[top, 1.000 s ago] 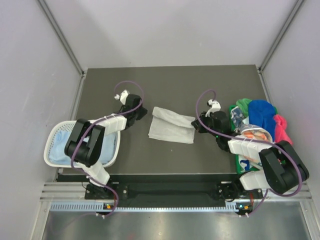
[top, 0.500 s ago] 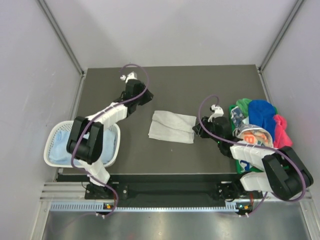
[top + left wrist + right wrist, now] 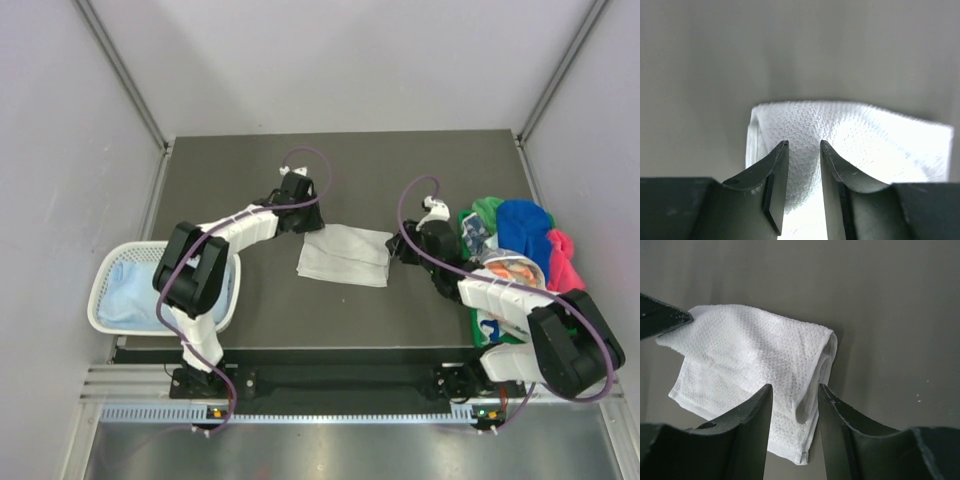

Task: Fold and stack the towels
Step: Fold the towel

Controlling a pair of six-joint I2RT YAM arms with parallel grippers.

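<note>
Mid-table, folded whitish towel (image 3: 343, 255); left hand (image 3: 804, 146), right hand (image 3: 795, 388) both parted, empty.

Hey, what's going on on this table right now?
A robot is folding towels. A whitish-grey towel lies folded mid-table. The left end effector is open by its far left corner and the right end effector is open at its right edge, neither gripping it. A pale blue towel sits in the white basket on the left; coloured towels are heaped on the right.
</note>
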